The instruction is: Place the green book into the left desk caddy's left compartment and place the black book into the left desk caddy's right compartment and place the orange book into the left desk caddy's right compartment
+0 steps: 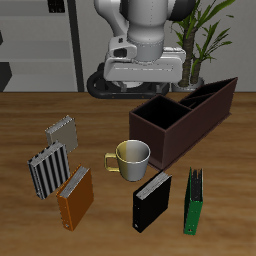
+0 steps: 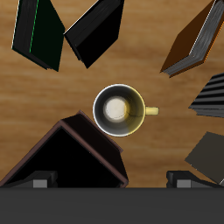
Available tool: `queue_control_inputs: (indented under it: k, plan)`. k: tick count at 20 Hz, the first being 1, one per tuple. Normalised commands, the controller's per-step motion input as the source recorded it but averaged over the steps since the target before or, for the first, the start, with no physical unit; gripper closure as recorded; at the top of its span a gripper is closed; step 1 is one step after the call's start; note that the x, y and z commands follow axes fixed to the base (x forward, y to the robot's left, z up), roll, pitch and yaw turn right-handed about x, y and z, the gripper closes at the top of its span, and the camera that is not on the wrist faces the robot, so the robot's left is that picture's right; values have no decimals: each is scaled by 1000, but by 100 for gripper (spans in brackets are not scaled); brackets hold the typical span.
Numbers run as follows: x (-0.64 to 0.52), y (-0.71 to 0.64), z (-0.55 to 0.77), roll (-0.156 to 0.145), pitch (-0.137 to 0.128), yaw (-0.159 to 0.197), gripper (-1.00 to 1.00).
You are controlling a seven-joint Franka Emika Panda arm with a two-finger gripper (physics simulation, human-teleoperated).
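The left desk caddy (image 1: 190, 112), a long maroon box with an inner divider, lies at an angle toward the back of the table; its near corner shows as caddy (image 2: 66, 157). The green book (image 1: 193, 203) (image 2: 39, 33) stands near the front edge. Beside it stands the black book (image 1: 152, 200) (image 2: 96, 31). The orange book (image 1: 75, 197) (image 2: 192, 39) is on the far side of the mug from those two. My gripper (image 1: 143, 72) (image 2: 112, 182) hangs high above the table, open and empty, well apart from all the books.
A pale yellow mug (image 1: 132, 157) (image 2: 120, 109) sits between the caddy and the books, below and in front of the gripper. A grey-and-black striped book (image 1: 47, 167) (image 2: 210, 92) and a grey book (image 1: 62, 131) (image 2: 206, 153) stand behind the orange book.
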Motion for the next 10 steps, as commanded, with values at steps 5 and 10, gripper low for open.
queue_control_inputs:
  k: [5, 10]
  plan:
    - [433, 125, -9, -28, 1, 10, -100]
    - [475, 132, 28, -58, -26, 6, -100]
